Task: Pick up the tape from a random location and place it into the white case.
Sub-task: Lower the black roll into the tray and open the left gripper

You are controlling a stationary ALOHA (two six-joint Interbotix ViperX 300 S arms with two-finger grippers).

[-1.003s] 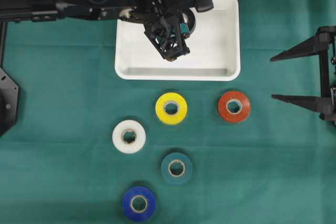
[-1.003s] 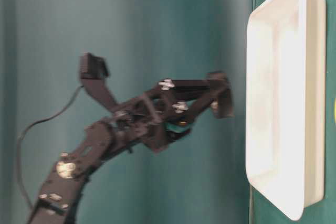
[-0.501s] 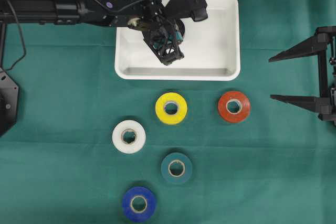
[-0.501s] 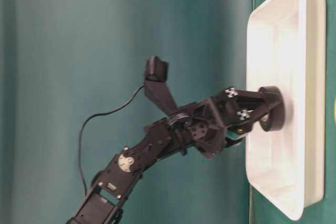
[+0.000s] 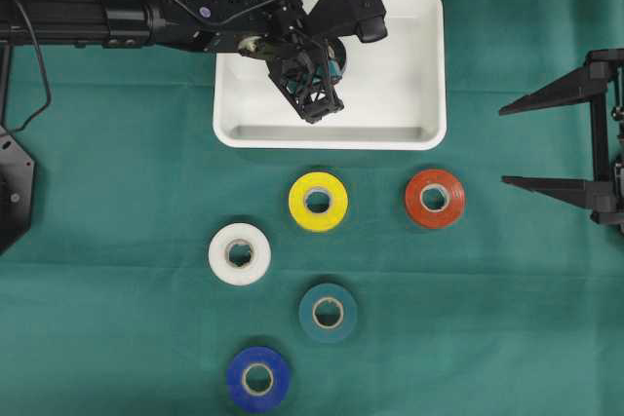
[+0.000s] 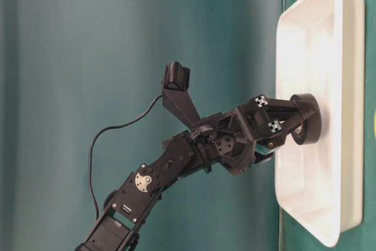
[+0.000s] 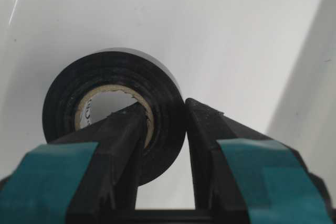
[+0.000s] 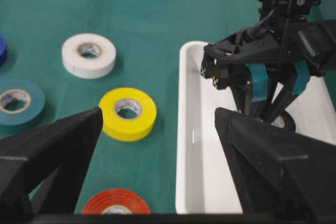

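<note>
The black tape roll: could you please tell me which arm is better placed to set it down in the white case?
Left: its hand already pinches the black tape roll over the white case; the right hand waits open, beside it.

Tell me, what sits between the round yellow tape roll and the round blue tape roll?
In the overhead view, the dark teal tape roll lies between the yellow tape roll and the blue tape roll, on the green cloth.
</note>
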